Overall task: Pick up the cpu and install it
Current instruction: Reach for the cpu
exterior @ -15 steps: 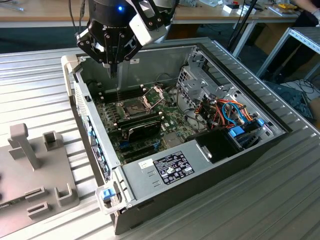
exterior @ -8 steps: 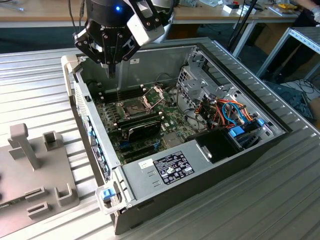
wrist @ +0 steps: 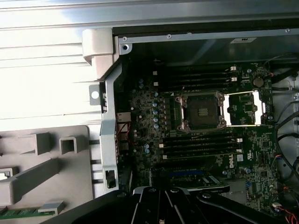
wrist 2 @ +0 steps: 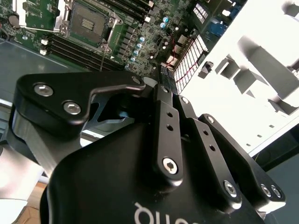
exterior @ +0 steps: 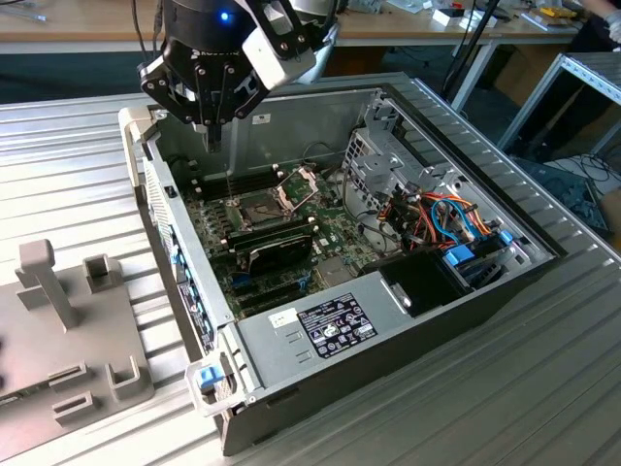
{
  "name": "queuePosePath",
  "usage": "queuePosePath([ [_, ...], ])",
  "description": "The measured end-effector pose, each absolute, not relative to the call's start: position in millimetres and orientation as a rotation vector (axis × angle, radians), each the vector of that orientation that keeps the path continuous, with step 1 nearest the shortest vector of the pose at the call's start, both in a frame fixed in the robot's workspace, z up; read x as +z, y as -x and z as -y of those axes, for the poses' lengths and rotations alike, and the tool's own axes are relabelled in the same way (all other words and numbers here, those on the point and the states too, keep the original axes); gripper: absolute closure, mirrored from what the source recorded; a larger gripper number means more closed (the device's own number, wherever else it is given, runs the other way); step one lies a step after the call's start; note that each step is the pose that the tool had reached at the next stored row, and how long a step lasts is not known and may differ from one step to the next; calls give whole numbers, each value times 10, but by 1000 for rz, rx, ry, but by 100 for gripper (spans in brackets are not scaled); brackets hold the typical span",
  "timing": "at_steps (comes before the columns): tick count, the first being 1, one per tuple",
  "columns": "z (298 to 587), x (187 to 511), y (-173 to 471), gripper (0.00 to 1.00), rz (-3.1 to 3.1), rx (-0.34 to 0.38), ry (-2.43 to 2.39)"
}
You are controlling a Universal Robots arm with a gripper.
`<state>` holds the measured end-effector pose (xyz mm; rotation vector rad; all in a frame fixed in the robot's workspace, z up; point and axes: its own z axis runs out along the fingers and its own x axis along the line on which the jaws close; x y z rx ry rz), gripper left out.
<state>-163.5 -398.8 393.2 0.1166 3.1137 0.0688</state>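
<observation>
Gripper [exterior: 212, 138] hangs over the open PC case [exterior: 408, 383], and its fingers look pinched together on nothing. Socket [wrist: 202, 112] is bare with its frame [wrist: 259, 108] flipped up, so nothing's installed yet. Can't tell where the cpu is.

surface: ribbed metal table [exterior: 68, 155] | on it: open computer case [exterior: 408, 351], grey fixture plate [exterior: 97, 330]

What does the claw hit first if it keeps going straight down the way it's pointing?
Likely the green motherboard, around the memory slots beside the open socket. The claw hangs above the open case, pointing down into it; depth is unclear, so the exact spot is a guess.
</observation>
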Motion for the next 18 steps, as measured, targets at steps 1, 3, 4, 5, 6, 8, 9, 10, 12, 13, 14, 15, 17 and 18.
queuePosePath([
  [1,3989,3933,1635,89,-3114,69,-116],
  [3,3988,3933,1636,89,-3114,69,-117],
  [4,3988,3933,1637,89,-3114,69,-117],
  [5,3988,3933,1642,89,-3114,69,-117],
  [6,3988,3932,1647,89,-3114,69,-117],
  [8,3988,3933,1663,89,-3114,69,-117],
  [9,3989,3932,1745,89,-3114,69,-117],
  [10,3988,3932,1851,89,-3114,69,-117],
  [12,3988,3933,1925,89,-3114,69,-117],
  [13,3988,3932,1955,89,-3114,69,-117],
  [14,3988,3932,1966,89,-3114,69,-117],
  [15,3988,3932,1977,89,-3114,69,-117],
  [17,3988,3932,1998,89,-3114,69,-117],
  [18,3989,3932,2010,89,-3114,69,-117],
])
